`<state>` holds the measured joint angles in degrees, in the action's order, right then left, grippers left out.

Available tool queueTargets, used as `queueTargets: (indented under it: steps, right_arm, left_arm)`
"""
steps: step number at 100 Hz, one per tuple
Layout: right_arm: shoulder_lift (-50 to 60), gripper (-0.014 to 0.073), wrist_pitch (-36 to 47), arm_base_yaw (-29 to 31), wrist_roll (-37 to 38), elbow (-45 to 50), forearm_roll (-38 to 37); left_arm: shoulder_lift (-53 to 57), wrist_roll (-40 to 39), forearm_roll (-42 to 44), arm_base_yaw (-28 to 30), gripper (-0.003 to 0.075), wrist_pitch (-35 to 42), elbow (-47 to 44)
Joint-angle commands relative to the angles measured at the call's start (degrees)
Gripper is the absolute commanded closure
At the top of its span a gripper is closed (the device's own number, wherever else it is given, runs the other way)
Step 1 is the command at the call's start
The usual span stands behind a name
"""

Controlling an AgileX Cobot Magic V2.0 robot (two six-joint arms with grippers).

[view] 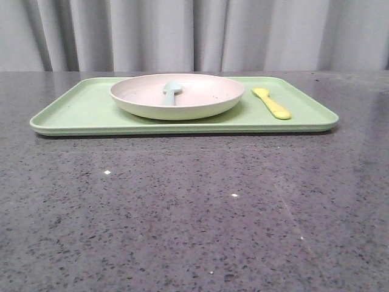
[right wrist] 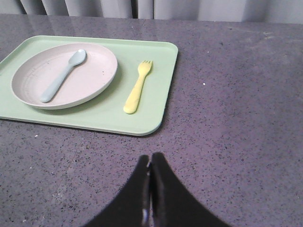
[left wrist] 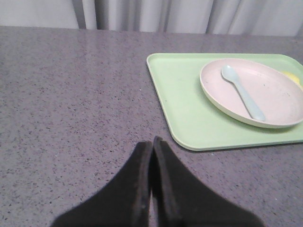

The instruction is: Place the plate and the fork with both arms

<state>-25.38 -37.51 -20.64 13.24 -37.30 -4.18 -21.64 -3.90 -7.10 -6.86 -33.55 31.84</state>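
The pinkish-cream plate (view: 200, 97) sits on the light-green tray (view: 85, 112), left of centre on it; it also shows in the left wrist view (left wrist: 274, 94) and the right wrist view (right wrist: 90, 78). The yellow fork (view: 272, 103) lies on the tray to the right of the plate, clear in the right wrist view (right wrist: 138, 88); only a sliver shows in the left wrist view (left wrist: 292, 77). My left gripper (left wrist: 152, 141) is shut and empty above bare table, short of the tray's corner. My right gripper (right wrist: 151, 156) is shut and empty, short of the tray's near edge.
A pale blue-green spoon (view: 171, 92) lies inside the plate, also seen in the left wrist view (left wrist: 242, 91) and the right wrist view (right wrist: 63, 75). The dark speckled table (view: 194, 207) runs all round the tray. A grey curtain (view: 194, 33) hangs behind.
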Motion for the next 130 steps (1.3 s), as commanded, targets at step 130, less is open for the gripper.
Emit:
queueTargets:
  steps: [130]
  right_arm:
    - [-0.45, 0.0662, 4.15, 0.25, -0.01, -1.53, -1.17]
  left_arm:
    - [23.55, 7.16, 1.6, 10.21, 0.0741, 30.13, -32.54]
